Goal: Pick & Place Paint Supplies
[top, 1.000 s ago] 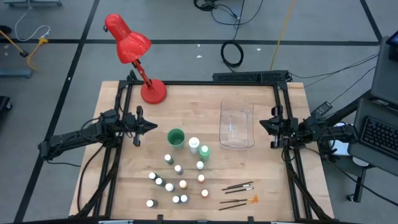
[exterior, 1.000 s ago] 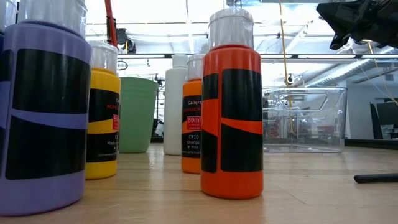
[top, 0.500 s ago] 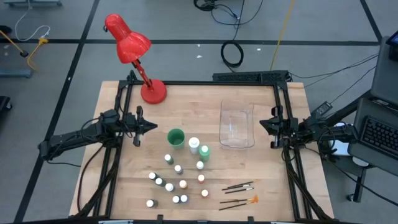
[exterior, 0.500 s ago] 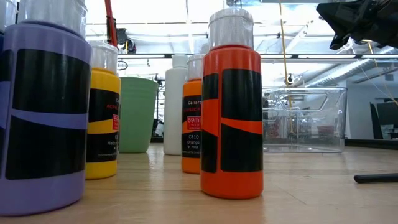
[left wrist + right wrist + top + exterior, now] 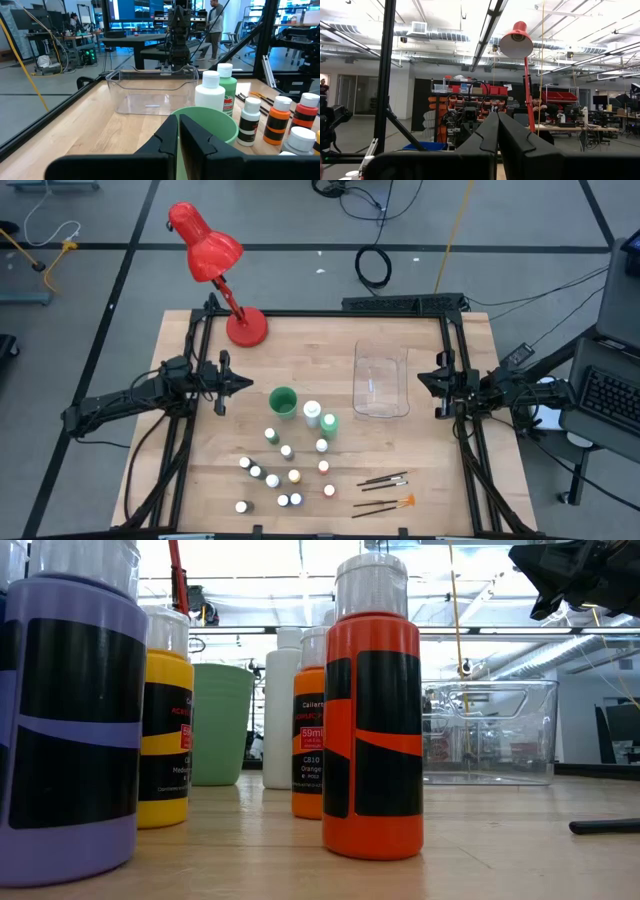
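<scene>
Two dark arms wait at opposite edges of the wooden desk [image 5: 200,480]; the left gripper [image 5: 222,384] hangs at the left side, level with the green cup [image 5: 283,401], its jaws pressed together on nothing; the right gripper [image 5: 437,384] hangs at the right side just beside the clear tray [image 5: 381,383], its jaws likewise together and empty. About a dozen small paint bottles [image 5: 284,476] stand upright in a loose cluster on the near half of the desk, between the two arms and nearer than the cup; in the low view the closest of them read as an orange bottle [image 5: 372,710], a yellow bottle [image 5: 166,730] and a purple bottle [image 5: 66,720]. Two taller bottles, a white bottle [image 5: 311,413] and a green bottle [image 5: 329,423], stand just right of the cup, close to one another; the left wrist view shows them behind the cup's rim [image 5: 220,120]. Four thin paintbrushes [image 5: 384,492] lie flat at the near right, roughly side by side, well apart from the tray. A red lamp [image 5: 215,270] stands on the far left corner of the desk; the tray holds nothing.
</scene>
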